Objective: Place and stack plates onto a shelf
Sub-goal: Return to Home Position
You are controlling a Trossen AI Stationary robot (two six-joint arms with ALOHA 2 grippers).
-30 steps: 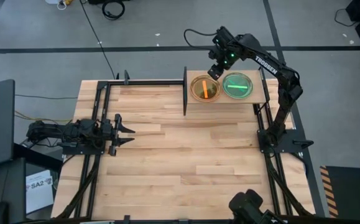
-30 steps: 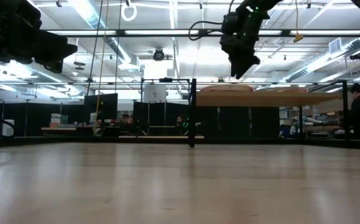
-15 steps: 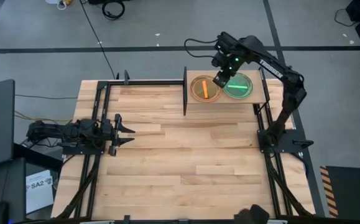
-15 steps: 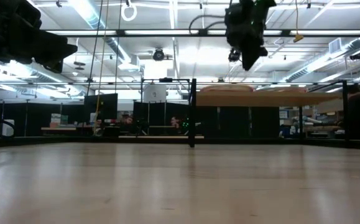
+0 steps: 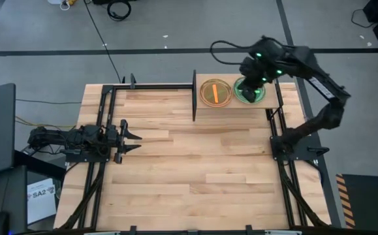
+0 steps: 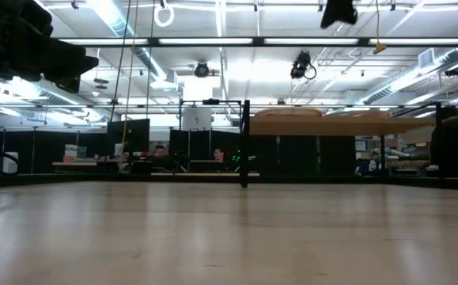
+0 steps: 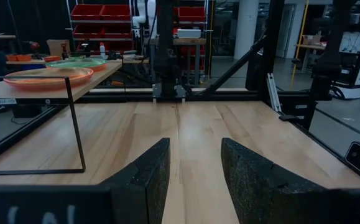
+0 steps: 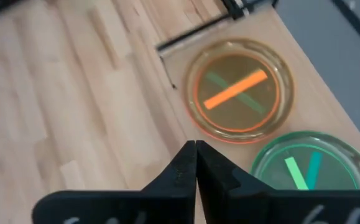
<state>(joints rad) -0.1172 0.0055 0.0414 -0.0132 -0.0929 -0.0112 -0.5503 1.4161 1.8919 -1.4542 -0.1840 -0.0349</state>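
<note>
Room: dim workshop hall w/ long ceiling strip lights [image 6: 173, 41], grey floor [image 5: 175, 26], rack of red storage bins [image 7: 114, 11] in bkgd.
Surface: large light-wood plank tabletop [image 5: 195, 170], edged by bare black metal frame [image 5: 156, 85].
Raised rectangular light-wood shelf [image 5: 236, 111] on black posts, at table's back edge, twd right side.
Arm R: vs 1 s ago, swung from orange side to above green side and risen; low view now shows it only at top edge. Its right gripper [image 8: 196, 146] has fingers pressed together w/ nothing between, hanging above shelf.
Arm L: left gripper [image 7: 195, 168] parked well above table's left edge, fingers spread, empty; unmoved.
Round translucent plastic plates: 2 stacks side by side on shelf, unchanged.
- orange-topped stack [image 5: 215, 92], green showing through.
- green-topped stack [image 8: 304, 167], blue showing through; partly under arm R in high view.

Qty per stack: cannot tell.
</note>
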